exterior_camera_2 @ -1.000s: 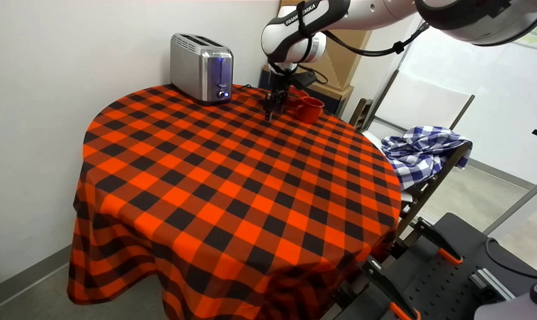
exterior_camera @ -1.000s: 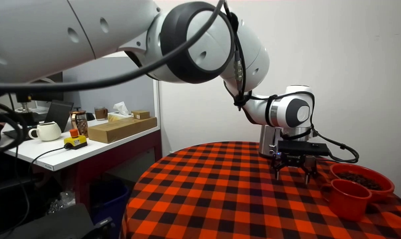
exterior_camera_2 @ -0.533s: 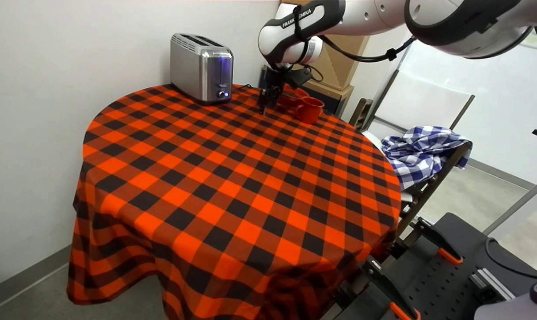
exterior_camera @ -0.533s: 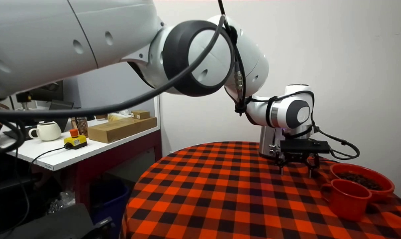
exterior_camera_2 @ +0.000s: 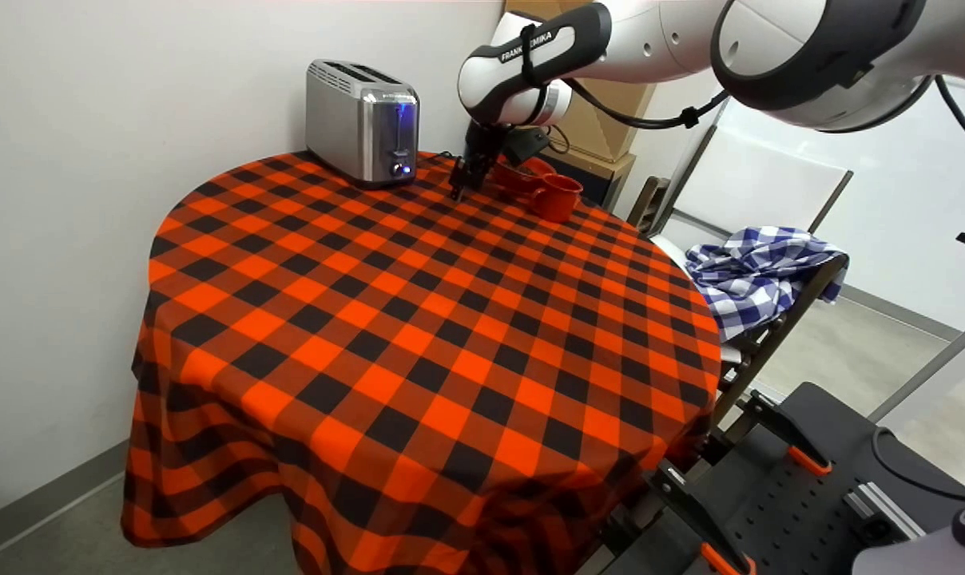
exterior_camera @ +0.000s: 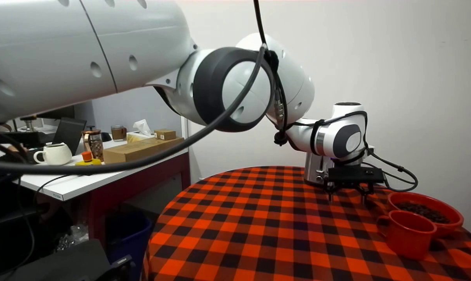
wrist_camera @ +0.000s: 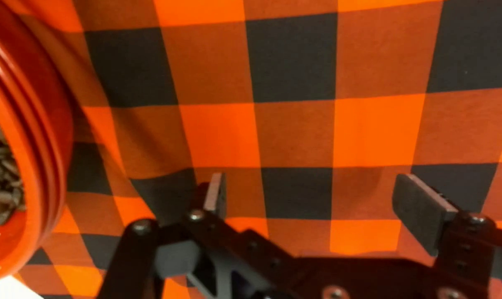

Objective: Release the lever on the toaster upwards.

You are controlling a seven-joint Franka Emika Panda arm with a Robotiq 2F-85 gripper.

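Out from the wall [exterior_camera_2: 195, 80] the toaster [exterior_camera_2: 335, 124] points lengthwise, lever [exterior_camera_2: 401, 152] foremost; gripper [wrist_camera: 311, 197] spread.

In an exterior view, the toaster [exterior_camera_2: 359, 126] sat on the table [exterior_camera_2: 442, 343], left of the end effector [exterior_camera_2: 458, 192], cup [exterior_camera_2: 557, 201] and bowl [exterior_camera_2: 516, 182].
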